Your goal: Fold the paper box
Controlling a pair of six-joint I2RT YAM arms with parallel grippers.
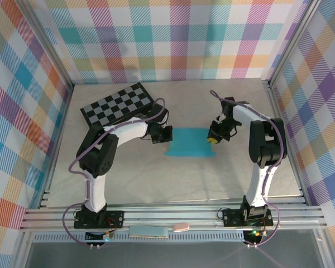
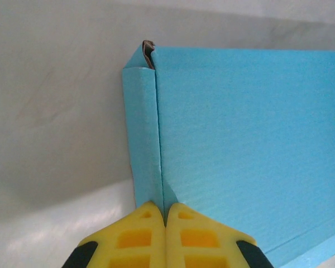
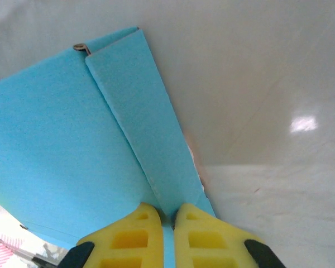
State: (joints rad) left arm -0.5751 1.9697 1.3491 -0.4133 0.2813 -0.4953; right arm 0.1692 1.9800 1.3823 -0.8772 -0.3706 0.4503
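Because the end flaps must be creased against the long wall for the paper box [image 1: 190, 142] to take shape, it is pinched at both ends at once. It lies on the table [image 1: 156, 178], just right of the checkerboard [image 1: 117, 104] and nearer the arm bases. The left gripper [image 2: 166, 215] is clamped tight partway along the end flap nearest the checkerboard. The right gripper [image 3: 167, 215] is likewise closed partway along the box's end flap farthest from the board. The left arm bends at the elbow, its forearm running along the board's near edge. The right arm rises well right of the board and folds back toward it, wrist tipped down.
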